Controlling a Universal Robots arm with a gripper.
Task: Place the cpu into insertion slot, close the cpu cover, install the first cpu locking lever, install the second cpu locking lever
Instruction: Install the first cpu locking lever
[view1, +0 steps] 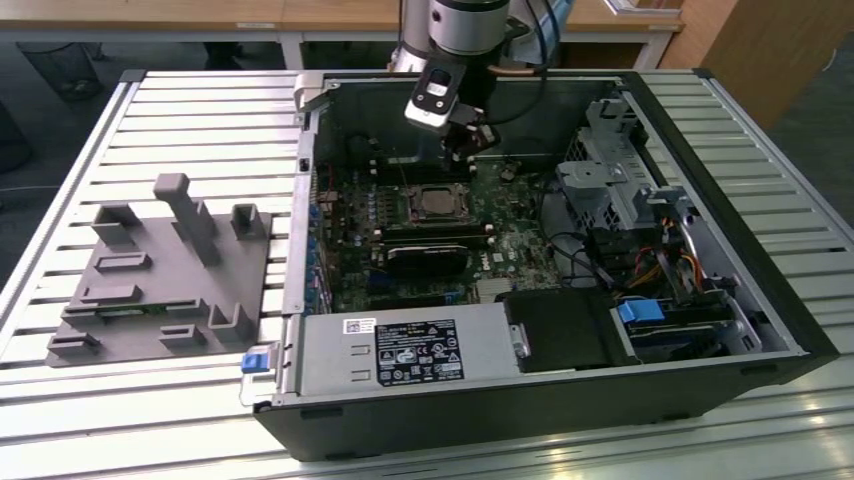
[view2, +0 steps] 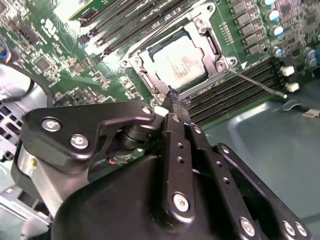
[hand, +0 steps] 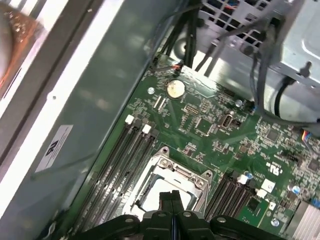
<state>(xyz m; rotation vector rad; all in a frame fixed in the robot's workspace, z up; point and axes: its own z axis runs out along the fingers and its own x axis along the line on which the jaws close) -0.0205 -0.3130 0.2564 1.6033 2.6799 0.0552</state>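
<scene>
The cpu (view2: 180, 59) lies flat in the insertion slot (view2: 141, 71) on the green motherboard, its silvery-tan top showing through the square window of the cpu cover (view2: 214, 46), which lies down around it. A thin metal locking lever (view2: 257, 82) sticks out free from the socket's corner over the memory slots. My gripper (view2: 177, 101) hovers just above the socket's edge, its black fingers shut together on nothing. In the first wrist view the shut gripper (hand: 172, 196) sits over the socket (hand: 165, 167). In the exterior view the gripper (view1: 461, 142) hangs above the cpu (view1: 438, 203).
The open computer case (view1: 747, 300) lies on a slatted metal table. Around the socket are long black memory slots (view2: 235, 87), a black block (view1: 427, 258), the power supply (view1: 400, 352), a drive cage (view1: 621, 165) and cables. A grey fixture (view1: 160, 270) stands at the exterior view's left.
</scene>
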